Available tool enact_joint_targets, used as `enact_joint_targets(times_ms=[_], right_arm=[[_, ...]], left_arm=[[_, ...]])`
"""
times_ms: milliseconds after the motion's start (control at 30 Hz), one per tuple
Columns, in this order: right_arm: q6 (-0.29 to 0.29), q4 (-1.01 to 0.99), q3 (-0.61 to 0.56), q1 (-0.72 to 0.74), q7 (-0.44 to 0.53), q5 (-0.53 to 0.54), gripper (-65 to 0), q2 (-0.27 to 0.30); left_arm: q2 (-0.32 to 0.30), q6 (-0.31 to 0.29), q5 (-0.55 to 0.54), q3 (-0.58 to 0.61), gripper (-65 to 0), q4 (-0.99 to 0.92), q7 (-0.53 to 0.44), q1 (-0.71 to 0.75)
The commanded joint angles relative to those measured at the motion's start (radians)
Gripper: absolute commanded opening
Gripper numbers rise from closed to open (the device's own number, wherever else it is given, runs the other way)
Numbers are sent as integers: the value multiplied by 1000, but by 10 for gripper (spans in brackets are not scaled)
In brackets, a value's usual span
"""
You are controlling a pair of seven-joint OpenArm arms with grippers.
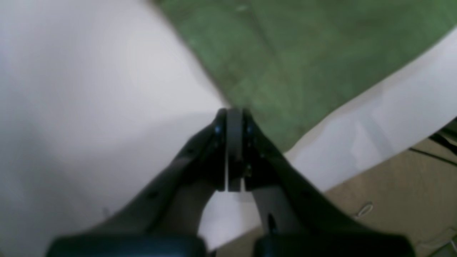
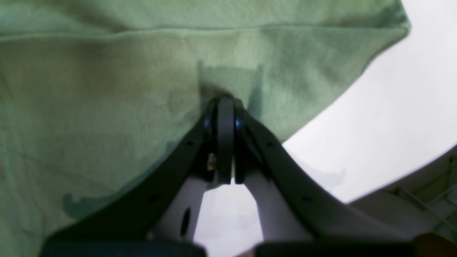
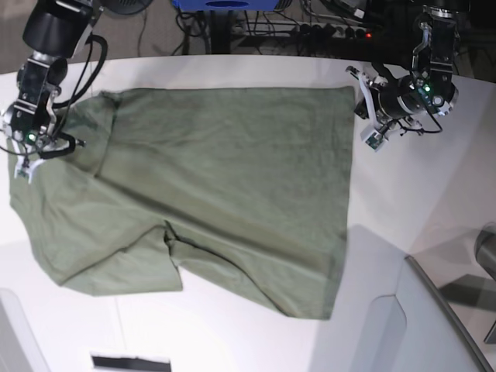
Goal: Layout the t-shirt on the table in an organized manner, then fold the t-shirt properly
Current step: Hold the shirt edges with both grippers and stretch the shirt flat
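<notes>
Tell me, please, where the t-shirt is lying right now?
In the base view the t-shirt lies spread on the white table, left of centre, between the two arms.

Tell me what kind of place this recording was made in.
Probably a robotics lab or workshop: a white table holds a t-shirt between two robot arms, with a power strip and loose cables on the floor behind.
</notes>
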Motion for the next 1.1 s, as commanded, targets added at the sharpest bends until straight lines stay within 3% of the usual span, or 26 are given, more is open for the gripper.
enact_joint_targets(times_ms=[0,300,533,700,900,1067], right_arm=[[-12,22,4,-10,-34,-14,-650,4],[-12,125,-4,-53,-96,-14,-650,0],[-12,140,-108,-58,-134,-14,-650,0],[-12,157,-110,-56,-139,-14,-650,-2],[-12,159,-151,-56,-129,-7,-650,-2],[-12,159,-192,-54,-47,-6,-650,-8]], left_arm=[[-11,-1,-7,-5,-650,19,-10,-4],[-18,-1,-7,-10,-650,22,-10,29],[-52,-1,-8,-13,-650,24,-10,49],[-58,-1,-10,-73,-650,39,-10,76],[-18,-1,-16,-145,-650,203,-9,95],[45,-1,-7,-84,-650,200,-9,35]])
